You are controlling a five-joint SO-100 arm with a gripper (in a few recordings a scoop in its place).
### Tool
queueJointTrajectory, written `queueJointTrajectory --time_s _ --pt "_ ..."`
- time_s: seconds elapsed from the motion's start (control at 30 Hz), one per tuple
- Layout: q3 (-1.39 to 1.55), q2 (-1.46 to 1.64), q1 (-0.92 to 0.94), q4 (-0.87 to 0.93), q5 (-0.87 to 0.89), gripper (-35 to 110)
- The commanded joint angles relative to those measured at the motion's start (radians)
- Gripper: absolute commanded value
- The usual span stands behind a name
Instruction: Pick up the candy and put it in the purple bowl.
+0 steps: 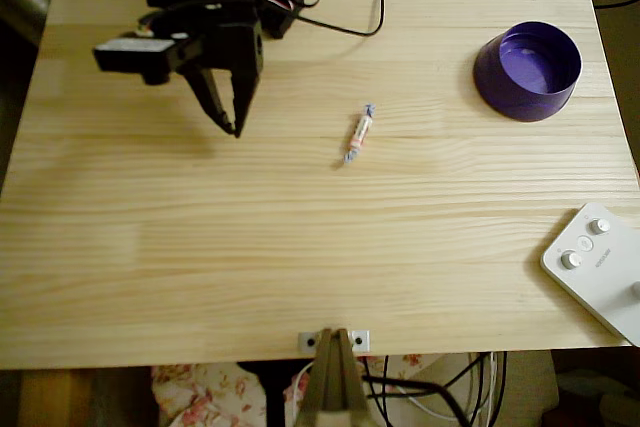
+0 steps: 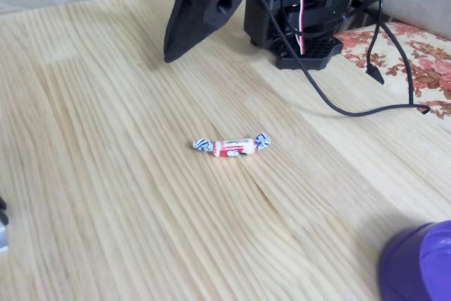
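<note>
Purple bowl [image 2: 421, 264] cut off at corner; candy [image 2: 233, 146] lies whole.

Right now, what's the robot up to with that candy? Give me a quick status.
Gripper empty, apart from the candy. Candy lies mid-table, untouched. Purple bowl waits at the far corner. Bare wood between them.

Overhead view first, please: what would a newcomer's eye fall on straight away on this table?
Probably the purple bowl, glossy and empty, near the table's upper right corner in the overhead view. Next comes the black claw, hanging at the upper left with its tips together. Between them, alone on the bare wood, lies the tiny candy.
</note>
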Motion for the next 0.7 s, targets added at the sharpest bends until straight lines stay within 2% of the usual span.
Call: queueJointTrajectory --time_s 0.0,0.67 --pt "-0.008 0.015 0.015 -0.011 0.017 -1" --pt "-0.008 0.015 0.009 -0.012 0.011 -1"
